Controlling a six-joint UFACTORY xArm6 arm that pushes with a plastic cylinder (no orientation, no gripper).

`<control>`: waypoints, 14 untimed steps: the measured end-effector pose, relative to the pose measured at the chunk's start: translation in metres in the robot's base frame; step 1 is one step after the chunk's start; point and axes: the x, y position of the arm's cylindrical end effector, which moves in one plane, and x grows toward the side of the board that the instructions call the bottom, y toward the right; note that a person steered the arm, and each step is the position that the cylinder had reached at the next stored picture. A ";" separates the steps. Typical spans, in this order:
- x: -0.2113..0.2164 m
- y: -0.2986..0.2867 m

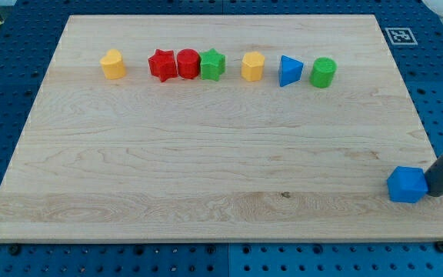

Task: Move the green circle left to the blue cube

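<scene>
The green circle (323,72) stands near the view's top, at the right end of a row of blocks. The blue cube (406,185) sits at the view's bottom right, close to the board's right edge. My dark rod comes in from the view's right edge, and my tip (434,192) is right beside the blue cube, on its right side, touching or nearly touching it. The tip is far below and to the right of the green circle.
Along the view's top, left to right: a yellow block (113,65), a red star (161,65), a red circle (188,63), a green star (213,65), a yellow hexagon (253,67), a blue triangle (289,71). The wooden board (206,154) lies on a blue pegboard.
</scene>
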 end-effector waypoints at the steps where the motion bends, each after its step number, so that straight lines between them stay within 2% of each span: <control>1: -0.015 0.016; 3: -0.131 0.025; 5: -0.145 0.020; 6: -0.204 -0.018; 7: -0.272 -0.098; 8: -0.277 -0.149; 9: -0.265 -0.146; 11: -0.194 -0.101; 13: -0.238 -0.094; 14: -0.218 -0.076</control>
